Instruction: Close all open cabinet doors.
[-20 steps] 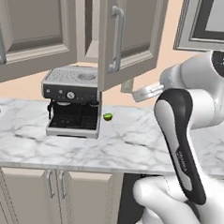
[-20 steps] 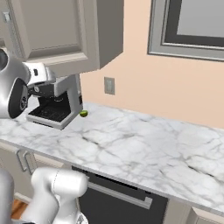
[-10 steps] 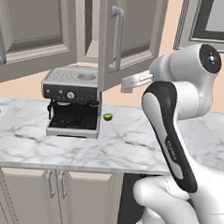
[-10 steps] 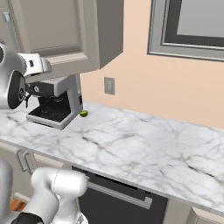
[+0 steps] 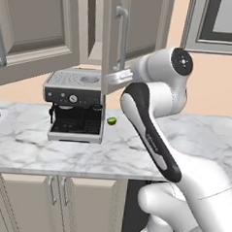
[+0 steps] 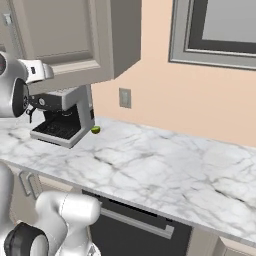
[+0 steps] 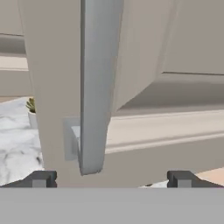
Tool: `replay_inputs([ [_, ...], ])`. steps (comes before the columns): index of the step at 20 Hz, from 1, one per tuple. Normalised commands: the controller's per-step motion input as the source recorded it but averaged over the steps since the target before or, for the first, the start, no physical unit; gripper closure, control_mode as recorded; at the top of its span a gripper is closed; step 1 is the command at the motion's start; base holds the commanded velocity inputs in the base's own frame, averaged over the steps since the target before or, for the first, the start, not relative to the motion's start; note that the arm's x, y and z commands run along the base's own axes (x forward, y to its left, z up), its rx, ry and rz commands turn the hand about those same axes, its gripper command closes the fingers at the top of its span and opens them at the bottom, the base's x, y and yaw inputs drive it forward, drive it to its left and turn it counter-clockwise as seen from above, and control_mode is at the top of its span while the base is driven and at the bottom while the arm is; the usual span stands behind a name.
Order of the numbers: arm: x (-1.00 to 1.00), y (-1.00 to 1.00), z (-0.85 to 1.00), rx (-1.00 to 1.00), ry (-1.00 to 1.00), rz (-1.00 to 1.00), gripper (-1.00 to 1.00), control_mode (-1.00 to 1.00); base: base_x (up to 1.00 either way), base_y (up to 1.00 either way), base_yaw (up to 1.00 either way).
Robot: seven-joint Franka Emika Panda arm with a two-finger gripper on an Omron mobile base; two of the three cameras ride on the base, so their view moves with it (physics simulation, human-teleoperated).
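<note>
Hand view: grey-beige cabinet door (image 7: pixel 52 87) ajar, silver bar handle (image 7: pixel 97 83) between the spread, empty hand (image 7: pixel 110 178)

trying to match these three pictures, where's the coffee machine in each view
Left base view: coffee machine left of centre on the counter, under the open cabinet doors.
Right base view: far left, behind the arm.
Hand view: I can't make it out.
Shared landmark: the lime beside it.
</note>
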Motion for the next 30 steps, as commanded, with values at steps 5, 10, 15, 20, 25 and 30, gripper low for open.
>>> replay_inputs([
  [5, 0.62, 0.47, 0.00, 0.00, 0.00, 0.00, -1.00, -1.00, 0.00, 0.00, 0.00],
  [10, 0.53, 0.39, 0.00, -0.03, 0.00, 0.00, -1.00, -1.00, 0.00, 0.00, 0.00],
  [15, 0.59, 0.35, 0.00, -0.08, -0.01, -0.08, -1.00, -1.00, 0.00, 0.00, 0.00],
  [20, 0.73, -0.02, -0.02, -0.13, 0.00, -0.11, -1.00, -1.00, 0.00, 0.00, 0.00],
  [25, 0.86, -0.53, -0.07, -0.08, 0.02, -0.17, -1.00, -1.00, 0.00, 0.00, 0.00],
  [30, 0.81, -0.76, -0.01, 0.02, 0.21, -0.20, -1.00, -1.00, 0.00, 0.00, 0.00],
])
